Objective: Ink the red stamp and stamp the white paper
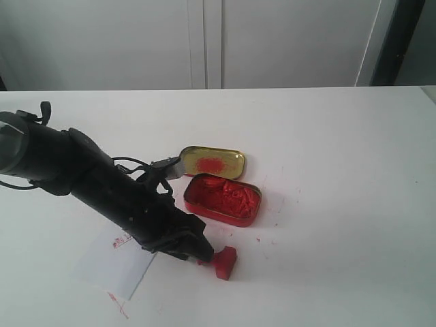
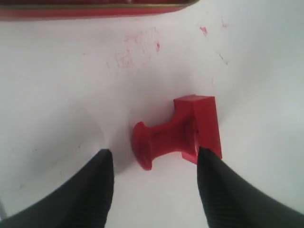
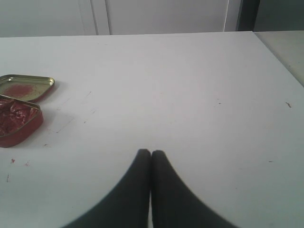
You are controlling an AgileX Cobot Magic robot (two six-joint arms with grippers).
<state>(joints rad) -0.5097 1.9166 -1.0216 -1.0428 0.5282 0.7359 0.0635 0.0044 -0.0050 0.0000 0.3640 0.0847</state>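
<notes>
- The red stamp [image 2: 180,133] lies on its side, near the white paper [image 1: 112,269].
- The left gripper [image 2: 153,151] has its jaws spread either side of the stamp.
- The right gripper [image 3: 151,152] has its jaws pressed together.

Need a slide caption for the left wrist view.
Open left gripper flanks the small all-red stamp lying on its side on the white table.

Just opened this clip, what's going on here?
The left hand is open, its fingers on either side of the red stamp, which lies on its side on the table beside the white paper. The paper already carries a red mark. The red tin of paste sits open nearby, with its lid next to it. The right hand is shut on nothing, away from the stamp.
</notes>
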